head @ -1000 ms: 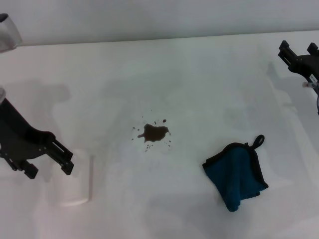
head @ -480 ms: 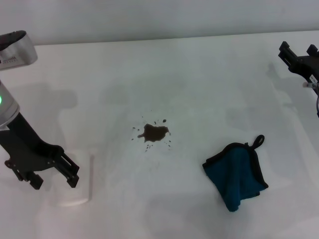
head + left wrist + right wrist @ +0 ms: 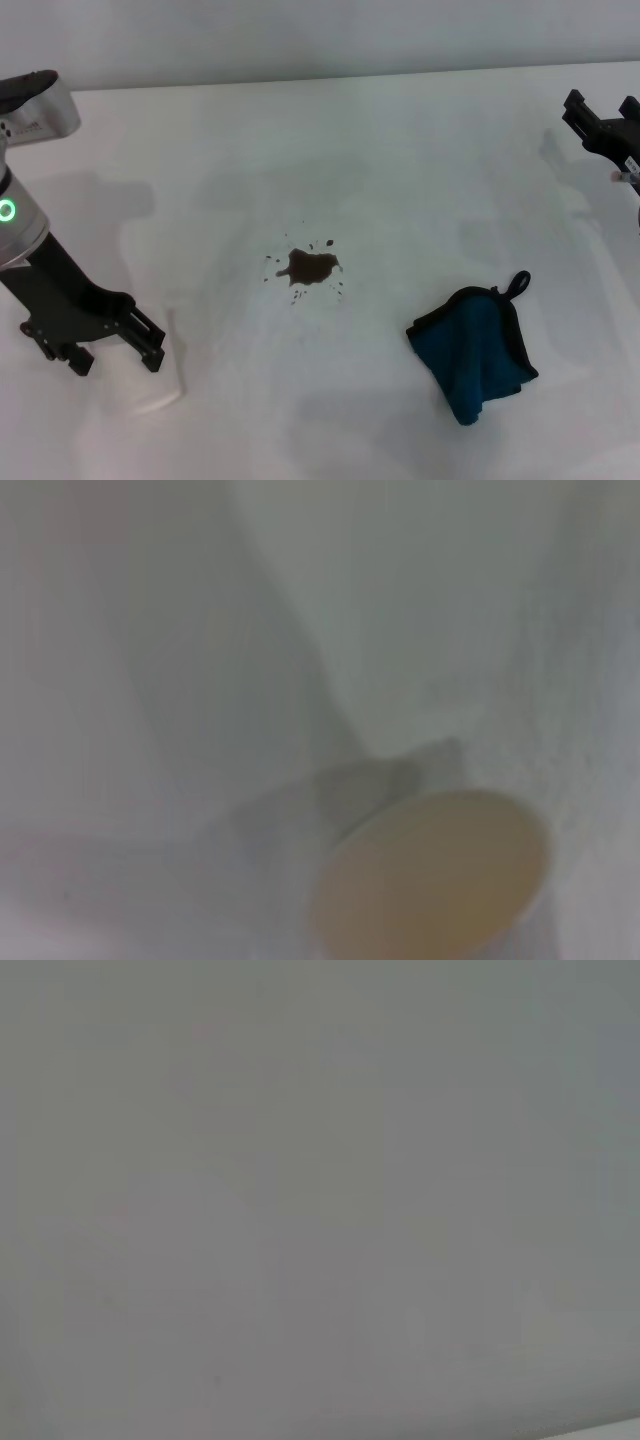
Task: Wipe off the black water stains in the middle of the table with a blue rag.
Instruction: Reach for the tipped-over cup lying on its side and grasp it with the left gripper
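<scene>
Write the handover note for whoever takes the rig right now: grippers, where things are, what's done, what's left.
Left gripper: open, at the table's left side, right over the white paper cup, holding nothing.
Right gripper: at the far right edge, away from everything.
Blue rag: crumpled on the table right of centre, untouched.
Black water stains: mid-table, unwiped.
Done: nothing yet.
Left: pick up the rag, wipe the stains.

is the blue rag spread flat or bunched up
Bunched up: the blue rag lies crumpled in folds on the table, its loop sticking out.
</scene>
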`<act>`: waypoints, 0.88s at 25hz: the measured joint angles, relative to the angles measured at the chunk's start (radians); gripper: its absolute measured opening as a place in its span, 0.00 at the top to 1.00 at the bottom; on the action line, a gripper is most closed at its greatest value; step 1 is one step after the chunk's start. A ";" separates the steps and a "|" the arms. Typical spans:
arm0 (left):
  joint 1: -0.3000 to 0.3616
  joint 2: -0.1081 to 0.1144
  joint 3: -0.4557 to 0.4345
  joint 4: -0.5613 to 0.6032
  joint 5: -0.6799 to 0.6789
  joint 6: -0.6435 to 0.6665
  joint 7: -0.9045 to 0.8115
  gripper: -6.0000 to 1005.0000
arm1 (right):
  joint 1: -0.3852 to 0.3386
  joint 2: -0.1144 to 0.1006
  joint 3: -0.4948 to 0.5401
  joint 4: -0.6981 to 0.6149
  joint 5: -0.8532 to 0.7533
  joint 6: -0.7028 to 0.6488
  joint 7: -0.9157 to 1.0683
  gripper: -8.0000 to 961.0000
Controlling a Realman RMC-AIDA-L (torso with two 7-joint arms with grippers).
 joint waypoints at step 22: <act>0.020 -0.042 -0.001 -0.018 0.000 0.087 0.000 0.13 | -0.011 0.000 0.000 -0.005 -0.002 -0.013 0.000 0.11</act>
